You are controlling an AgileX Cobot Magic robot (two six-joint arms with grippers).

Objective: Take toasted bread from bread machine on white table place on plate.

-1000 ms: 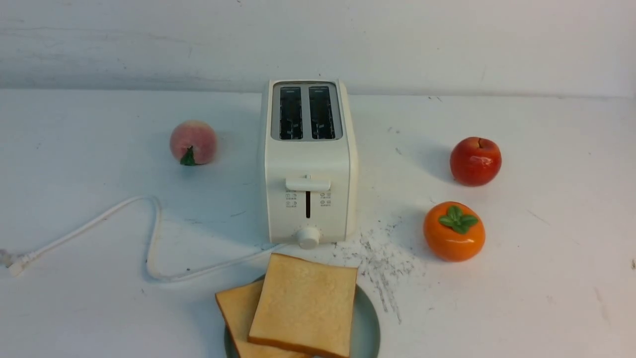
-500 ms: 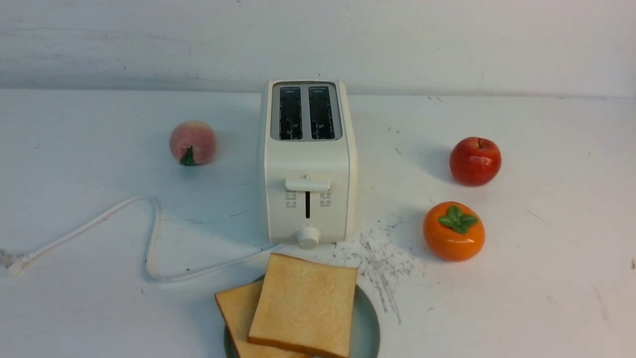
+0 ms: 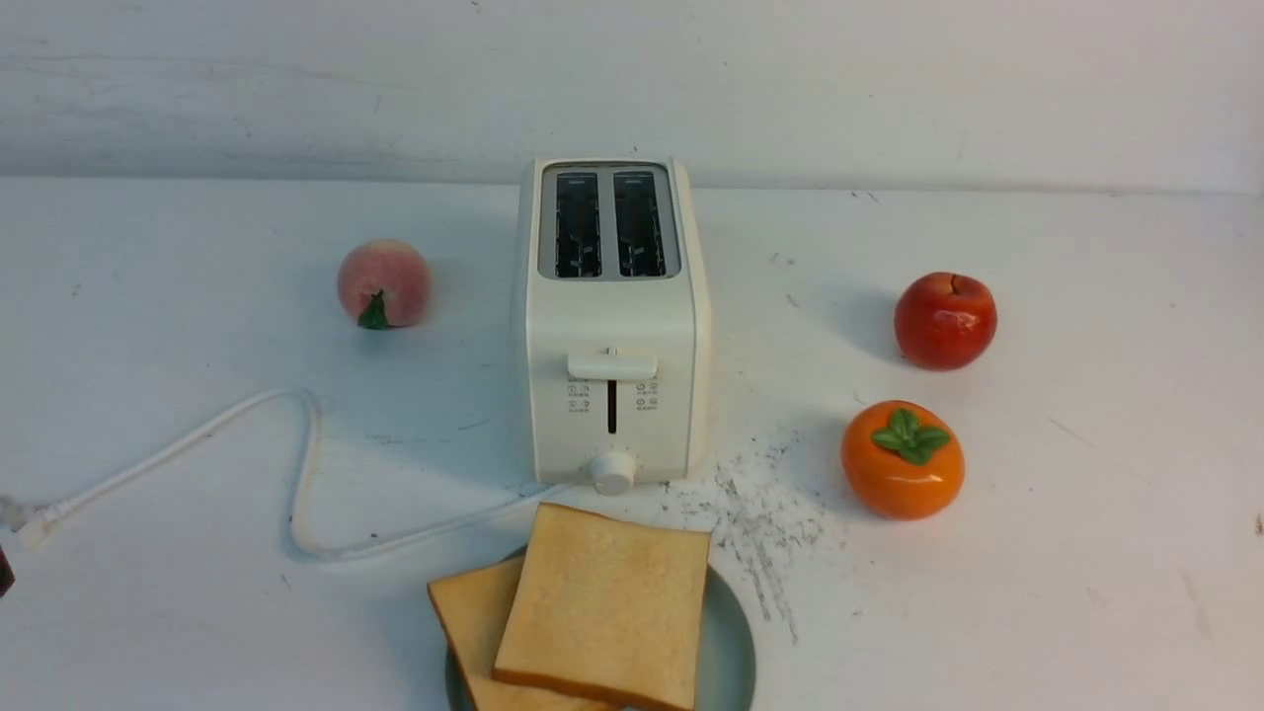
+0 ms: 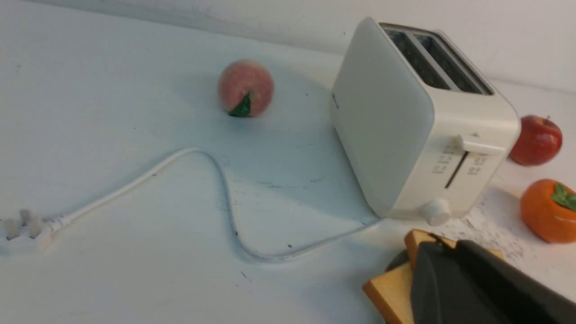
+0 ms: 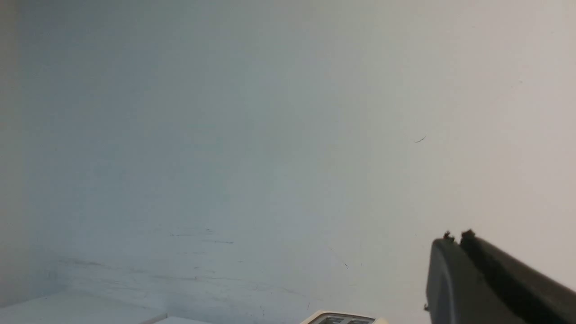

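Observation:
Two slices of toasted bread lie overlapped on the plate [image 3: 733,652] at the near edge of the white table [image 3: 1086,573]: the upper slice [image 3: 602,602] and the lower slice [image 3: 466,612]. The bread machine [image 3: 612,326] stands behind them with both slots empty and its lever up. In the left wrist view my left gripper [image 4: 443,243] is shut and empty, with the toast [image 4: 389,292] behind it. In the right wrist view my right gripper [image 5: 455,236] is shut and empty, raised toward the wall, above the bread machine's top [image 5: 342,318].
A peach [image 3: 383,281] lies left of the bread machine. A red apple [image 3: 945,321] and an orange persimmon [image 3: 902,459] lie to its right. The white cord [image 3: 306,464] loops across the left side to its plug [image 3: 30,528]. Dark scratches [image 3: 760,523] mark the table.
A dark bit of the left arm has come into the front view at its left edge. The toast, plate and bread machine have not moved.

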